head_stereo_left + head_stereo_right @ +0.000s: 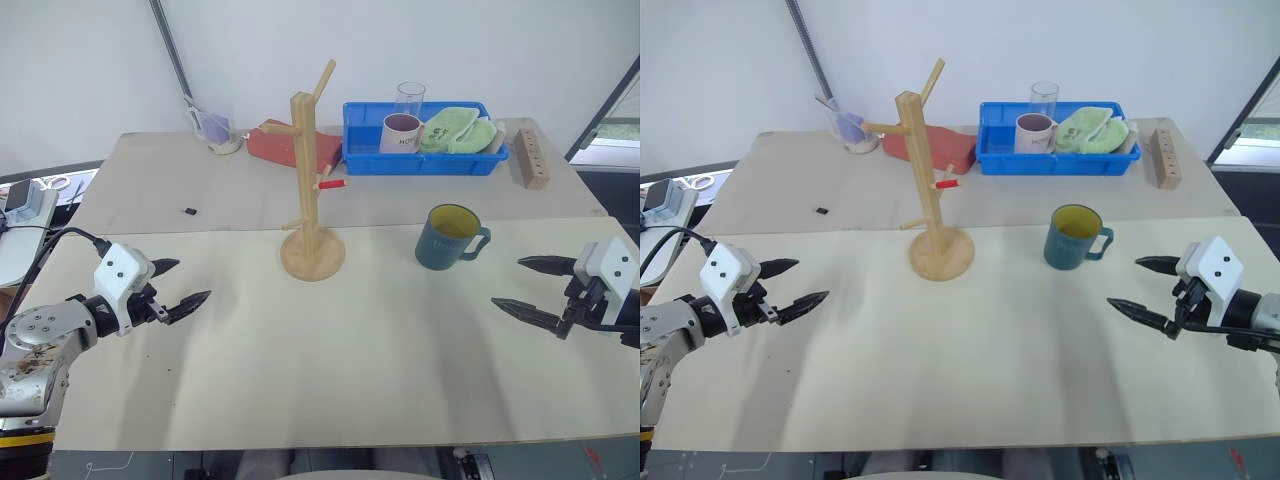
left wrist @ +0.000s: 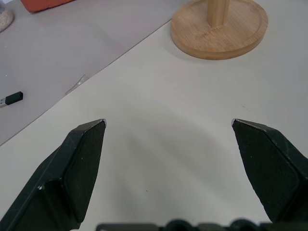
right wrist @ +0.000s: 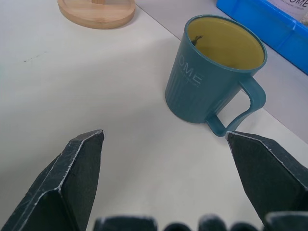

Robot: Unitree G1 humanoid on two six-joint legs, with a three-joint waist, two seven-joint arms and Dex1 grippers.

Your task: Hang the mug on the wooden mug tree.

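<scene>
The teal-blue mug (image 1: pixel 449 237) with a yellow inside stands upright on the table, right of centre, its handle turned to the right. In the right wrist view the mug (image 3: pixel 213 77) lies ahead of the fingers. The wooden mug tree (image 1: pixel 311 180) stands on its round base at mid-table, with a red-tipped peg on its right side and nothing on its pegs. My right gripper (image 1: pixel 533 286) hovers open at the right edge, apart from the mug. My left gripper (image 1: pixel 183 284) is open at the left, empty, well short of the tree base (image 2: pixel 220 26).
A blue tray (image 1: pixel 424 160) at the back holds a white mug (image 1: pixel 400 133), a clear glass (image 1: pixel 408 98) and a green cloth. A wooden block with holes (image 1: pixel 530 157) lies to its right, a red object (image 1: pixel 290 146) to its left. A small black item (image 1: pixel 189 210) lies on the left.
</scene>
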